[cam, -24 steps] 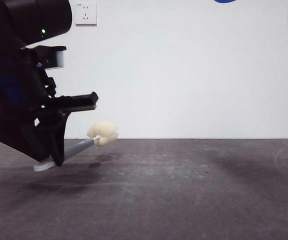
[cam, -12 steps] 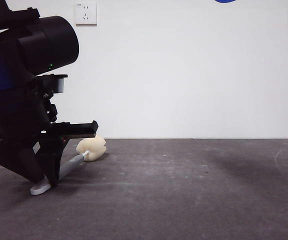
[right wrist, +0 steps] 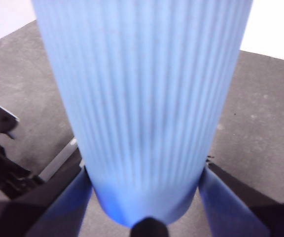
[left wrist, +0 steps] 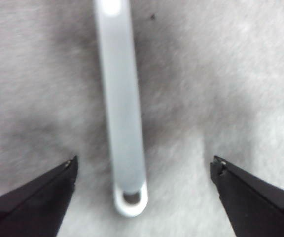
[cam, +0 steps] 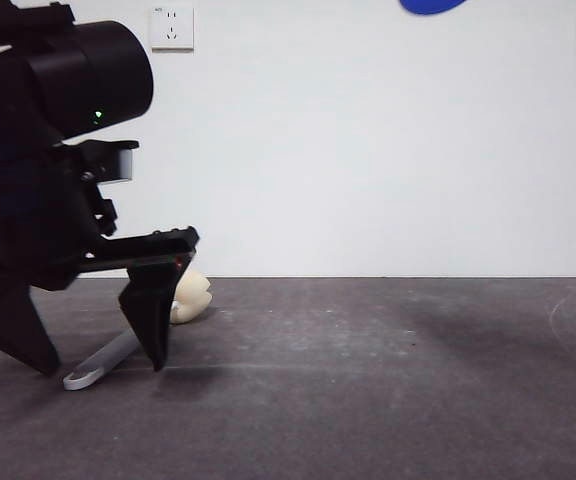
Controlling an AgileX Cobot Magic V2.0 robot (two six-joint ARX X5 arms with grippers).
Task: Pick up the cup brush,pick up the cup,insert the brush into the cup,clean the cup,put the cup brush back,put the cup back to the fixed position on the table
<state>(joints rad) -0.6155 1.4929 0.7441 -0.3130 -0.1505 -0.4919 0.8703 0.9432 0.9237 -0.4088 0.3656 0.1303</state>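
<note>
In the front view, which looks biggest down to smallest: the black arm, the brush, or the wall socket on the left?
1. Left arm with open end effector, far largest, though nearest the camera.
2. Cup brush.
3. Wall socket, but it is farther away.

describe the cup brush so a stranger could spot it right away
Look low on the dark table, under the left gripper with its open jaws either side. The cup brush lies there: a slim grey handle, white looped end, lumpy cream sponge head.

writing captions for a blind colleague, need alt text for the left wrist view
The cup brush lies flat on the table, its grey handle and white looped end between the open black jaws of the left gripper, which touch nothing.
</note>
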